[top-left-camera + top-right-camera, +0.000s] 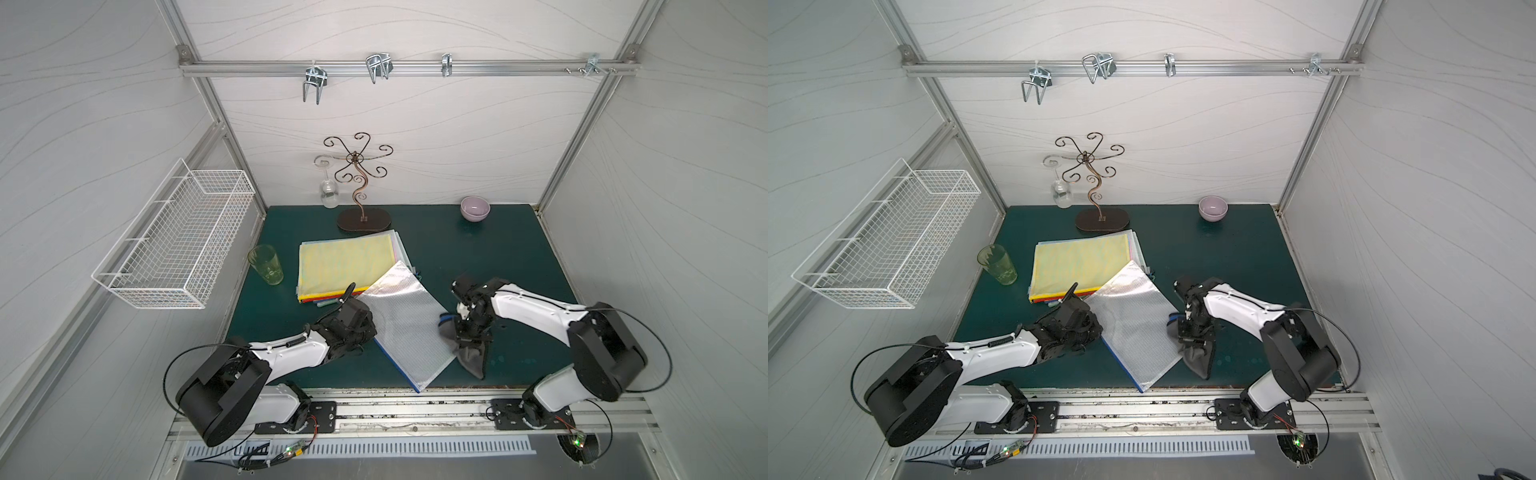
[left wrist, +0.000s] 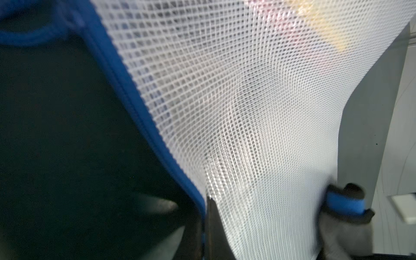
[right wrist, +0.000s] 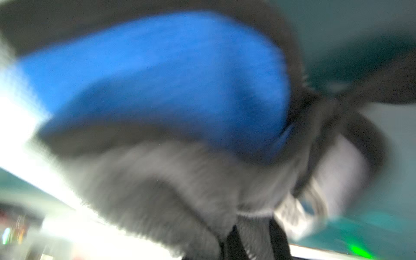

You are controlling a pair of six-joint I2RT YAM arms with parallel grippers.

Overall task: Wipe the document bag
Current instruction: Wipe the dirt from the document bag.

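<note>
Gripping the document bag (image 1: 405,328) at its 9 o'clock edge, the left gripper (image 1: 369,328) has its fingers (image 2: 213,227) closed on the blue zipper strip. The left wrist view shows the mesh rising and curving away from them. In both top views the bag lies slantwise on the green mat (image 1: 519,257), a little toward 6 o'clock from the mat's middle. One corner reaches the mat's front edge, and the opposite corner rests over a stack of coloured folders (image 1: 345,262) at 10 o'clock.

At the bag's 3 o'clock edge the right gripper (image 1: 464,334) points downward with its fingers clamped on a grey cloth (image 1: 473,359) that has a blue patch. The right wrist view is blurred but shows the cloth bunched out of the dark fingers. The cloth meets the bag's edge, and its loose end trails on the mat toward 5 o'clock.

A green glass (image 1: 266,264) stands at 9 o'clock and a lilac bowl (image 1: 474,208) at 1 o'clock. A scrolled metal stand (image 1: 362,218) sits at 12 o'clock with a wine glass (image 1: 329,195) hanging upside down from it. A white wire basket (image 1: 174,245) is mounted on the side wall at 9 o'clock.
</note>
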